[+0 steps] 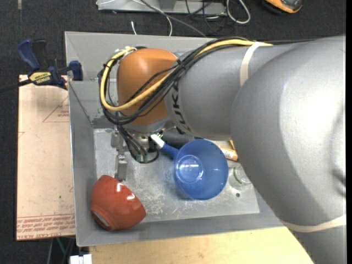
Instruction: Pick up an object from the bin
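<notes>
Toward the near-left corner of the grey bin [82,164], a red bowl [115,205] is lying tipped on its side, so its rounded wall is facing up rather than its mouth. Just above it the gripper [120,166] is hanging from the orange wrist cover [143,84], near the bowl's upper edge. I cannot tell whether it is open or closed, perhaps because the wrist is hiding it. Being nearest, the bowl is probably the likeliest pick. Further right, a blue scoop-like bowl [201,169] is sitting mouth-up beside the arm.
</notes>
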### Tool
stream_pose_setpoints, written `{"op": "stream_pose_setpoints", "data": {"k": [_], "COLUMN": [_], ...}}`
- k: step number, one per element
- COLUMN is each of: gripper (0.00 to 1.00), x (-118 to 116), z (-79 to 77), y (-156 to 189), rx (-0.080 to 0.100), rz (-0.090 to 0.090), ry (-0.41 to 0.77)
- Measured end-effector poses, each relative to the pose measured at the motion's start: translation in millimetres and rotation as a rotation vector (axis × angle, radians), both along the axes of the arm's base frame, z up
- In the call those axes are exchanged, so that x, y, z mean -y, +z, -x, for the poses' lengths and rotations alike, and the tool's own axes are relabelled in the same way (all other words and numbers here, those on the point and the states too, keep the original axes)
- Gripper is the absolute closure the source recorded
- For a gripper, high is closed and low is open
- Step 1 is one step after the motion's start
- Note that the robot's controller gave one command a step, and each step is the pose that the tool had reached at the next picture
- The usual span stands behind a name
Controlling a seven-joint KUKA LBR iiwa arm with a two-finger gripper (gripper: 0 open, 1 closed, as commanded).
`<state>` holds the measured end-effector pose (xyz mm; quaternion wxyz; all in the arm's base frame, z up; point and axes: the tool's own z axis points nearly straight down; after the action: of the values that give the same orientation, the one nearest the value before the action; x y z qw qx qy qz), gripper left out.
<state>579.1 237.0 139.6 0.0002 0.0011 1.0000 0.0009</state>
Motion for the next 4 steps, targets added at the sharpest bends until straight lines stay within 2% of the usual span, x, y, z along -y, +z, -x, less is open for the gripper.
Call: {"op": "stream_pose_setpoints", "data": {"k": [1,2,3,4], "gripper": [0.0,0.0,0.0,0.0], "x": [0.0,-6.6,-4.2,-5.5], "z": [0.0,39.3,13.1,52.4], "y": [0.0,-40.7,20.6,-54.0], "rx": [0.0,-0.003,0.022,0.004], "rz": [0.0,0.0,-0.008,-0.002], "ry": [0.0,0.059,0.018,0.049]}}
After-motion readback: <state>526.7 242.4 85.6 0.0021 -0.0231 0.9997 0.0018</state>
